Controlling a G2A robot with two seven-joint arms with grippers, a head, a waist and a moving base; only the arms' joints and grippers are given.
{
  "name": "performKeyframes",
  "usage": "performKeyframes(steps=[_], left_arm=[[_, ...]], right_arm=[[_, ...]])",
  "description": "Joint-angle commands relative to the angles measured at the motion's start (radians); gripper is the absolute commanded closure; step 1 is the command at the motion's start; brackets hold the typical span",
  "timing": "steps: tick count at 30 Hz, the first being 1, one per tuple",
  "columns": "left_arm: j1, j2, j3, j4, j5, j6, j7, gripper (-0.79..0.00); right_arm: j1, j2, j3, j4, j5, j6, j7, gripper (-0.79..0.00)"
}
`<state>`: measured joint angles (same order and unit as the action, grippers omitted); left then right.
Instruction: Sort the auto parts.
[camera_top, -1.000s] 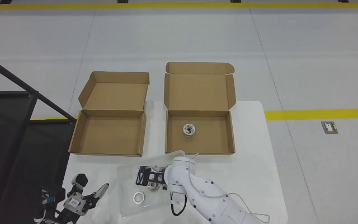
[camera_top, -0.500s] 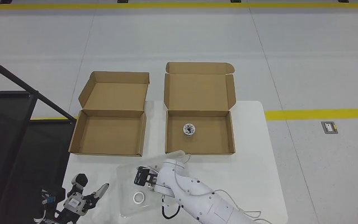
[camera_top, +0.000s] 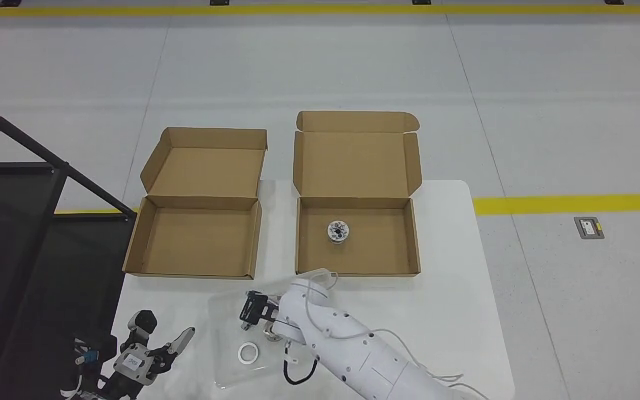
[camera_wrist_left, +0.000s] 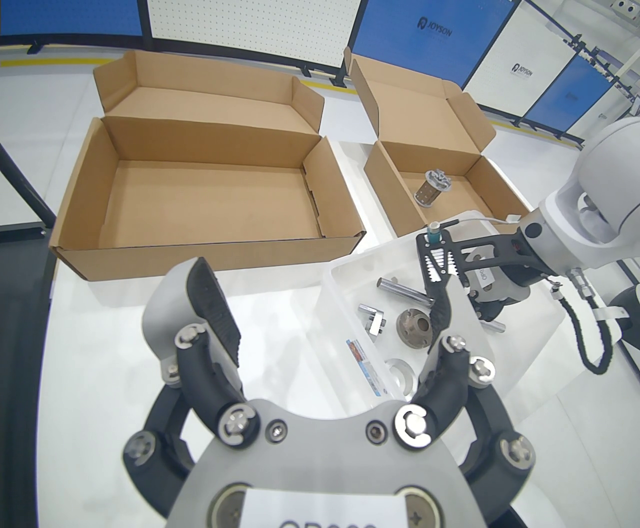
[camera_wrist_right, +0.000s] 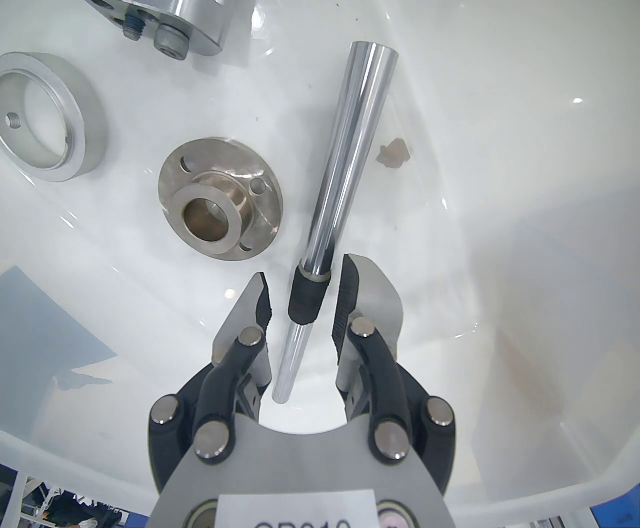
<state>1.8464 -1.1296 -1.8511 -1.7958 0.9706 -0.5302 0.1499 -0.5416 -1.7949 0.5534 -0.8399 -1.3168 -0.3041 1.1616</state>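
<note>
A clear plastic bin (camera_top: 228, 330) at the table's front holds the loose parts. In the right wrist view these are a chrome rod (camera_wrist_right: 345, 165) with a black band, a bronze flange (camera_wrist_right: 220, 197), an aluminium ring (camera_wrist_right: 50, 117) and a bolted metal block (camera_wrist_right: 165, 25). My right gripper (camera_wrist_right: 305, 277) is low inside the bin and open. Its fingers stand on either side of the rod's black band with small gaps. My left gripper (camera_wrist_left: 327, 310) hangs open and empty at the table's front left (camera_top: 165, 330), short of the bin (camera_wrist_left: 350, 280).
Two open cardboard boxes stand behind the bin. The left box (camera_top: 195, 240) has nothing in it. The right box (camera_top: 380, 240) holds one cylindrical metal part (camera_top: 338, 232), also seen from the left wrist (camera_wrist_left: 433, 187). A black rack borders the table's left side.
The right arm has swung a little to the left, and its gripper has shifted slightly within the bin. The left arm has stayed still.
</note>
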Motion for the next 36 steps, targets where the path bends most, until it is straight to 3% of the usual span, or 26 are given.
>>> performKeyframes(steps=[1, 2, 3, 13, 22, 28, 36], left_arm=[[0.000, 0.000, 0.000, 0.000, 0.000, 0.000, 0.000, -0.785], [0.000, 0.000, 0.000, 0.000, 0.000, 0.000, 0.000, -0.785], [0.000, 0.000, 0.000, 0.000, 0.000, 0.000, 0.000, -0.785], [0.000, 0.000, 0.000, 0.000, 0.000, 0.000, 0.000, -0.785], [0.000, 0.000, 0.000, 0.000, 0.000, 0.000, 0.000, -0.785], [0.000, 0.000, 0.000, 0.000, 0.000, 0.000, 0.000, -0.785], [0.000, 0.000, 0.000, 0.000, 0.000, 0.000, 0.000, -0.785]], right_arm=[[0.004, -0.005, -0.001, 0.011, 0.001, 0.002, 0.000, -0.166], [0.006, -0.007, -0.001, 0.016, 0.000, 0.004, -0.002, -0.043], [0.007, -0.010, -0.002, 0.022, -0.001, 0.007, -0.002, 0.000], [0.013, -0.025, 0.005, 0.044, -0.007, 0.025, -0.012, 0.000], [-0.038, -0.003, 0.033, -0.058, -0.069, 0.052, -0.026, 0.000], [-0.127, 0.044, 0.083, -0.250, -0.164, 0.040, -0.038, 0.000], [-0.348, 0.139, 0.177, -0.719, -0.431, -0.051, -0.057, 0.000]])
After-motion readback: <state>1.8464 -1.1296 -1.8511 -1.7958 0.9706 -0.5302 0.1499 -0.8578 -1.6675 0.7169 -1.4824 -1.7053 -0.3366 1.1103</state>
